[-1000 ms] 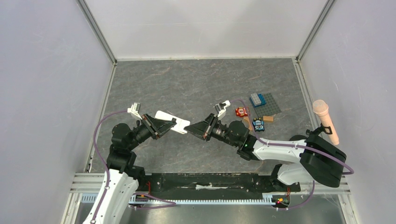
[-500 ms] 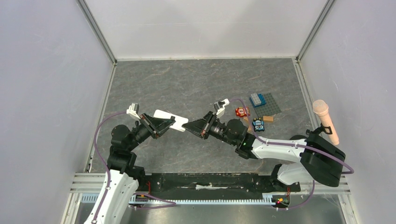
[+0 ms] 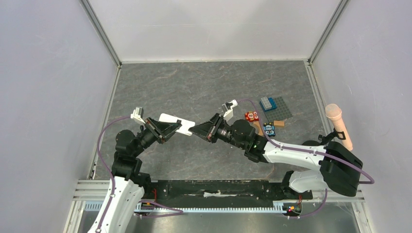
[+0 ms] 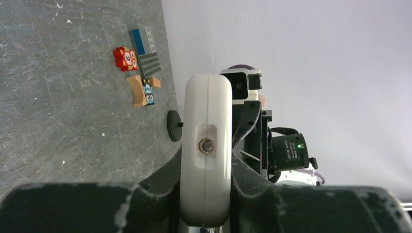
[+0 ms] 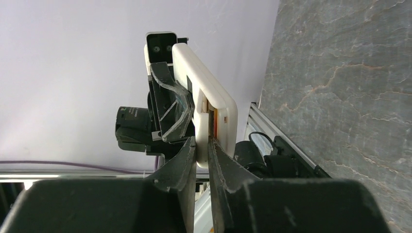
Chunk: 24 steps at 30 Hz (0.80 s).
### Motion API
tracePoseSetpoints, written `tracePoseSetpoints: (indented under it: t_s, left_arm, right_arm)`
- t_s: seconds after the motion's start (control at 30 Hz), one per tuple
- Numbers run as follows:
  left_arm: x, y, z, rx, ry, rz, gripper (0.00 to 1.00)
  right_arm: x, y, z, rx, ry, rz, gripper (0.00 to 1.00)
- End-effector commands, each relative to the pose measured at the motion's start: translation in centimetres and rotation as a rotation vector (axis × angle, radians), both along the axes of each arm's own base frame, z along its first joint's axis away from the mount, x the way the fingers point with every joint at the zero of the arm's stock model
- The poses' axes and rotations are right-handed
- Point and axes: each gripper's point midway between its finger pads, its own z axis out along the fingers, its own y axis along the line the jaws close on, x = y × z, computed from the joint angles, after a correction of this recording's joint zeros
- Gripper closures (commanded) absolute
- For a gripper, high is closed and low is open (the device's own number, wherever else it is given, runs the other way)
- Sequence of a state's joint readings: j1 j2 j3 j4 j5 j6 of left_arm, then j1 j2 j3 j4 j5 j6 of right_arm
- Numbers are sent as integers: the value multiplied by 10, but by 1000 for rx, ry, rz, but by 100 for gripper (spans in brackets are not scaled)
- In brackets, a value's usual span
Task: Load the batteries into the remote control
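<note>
My left gripper is shut on the white remote control and holds it above the table. In the left wrist view the remote stands end-on between the jaws of that gripper. My right gripper meets the remote's free end. In the right wrist view its jaws are closed to a narrow gap on the edge of the remote. A thin orange-red strip, the orange battery, shows in the remote's side by the right fingertip. The dark battery is out of view.
On the table at the right lie a small red block with white circles, a blue brick on a grey plate, a blue-faced block and tan pieces. A pink microphone stands by the right wall.
My right gripper has hardly moved and has opened slightly at the remote's free end. My left gripper and the remote have shifted slightly left and up.
</note>
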<state>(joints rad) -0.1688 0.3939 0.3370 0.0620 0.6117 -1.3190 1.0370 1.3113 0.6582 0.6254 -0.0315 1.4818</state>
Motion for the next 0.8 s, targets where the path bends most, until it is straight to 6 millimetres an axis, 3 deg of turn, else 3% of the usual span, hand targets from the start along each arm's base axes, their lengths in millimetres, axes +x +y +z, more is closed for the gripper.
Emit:
tracePoseSetpoints:
  t_s: [0.0,0.4,0.77]
  left_arm:
    - [-24,-8,60,-99,-173,-101,98]
    - [-23,-8,58,-80,-188,-95,98]
    - [-13,-3,44,-93,-139,-34,98]
  right_arm:
    - [-3,-3,-62,-258,43,10,84]
    - [0,-10,-74,-364,25,-8,78]
    - [1,-15,-54,-312,34,-40,67]
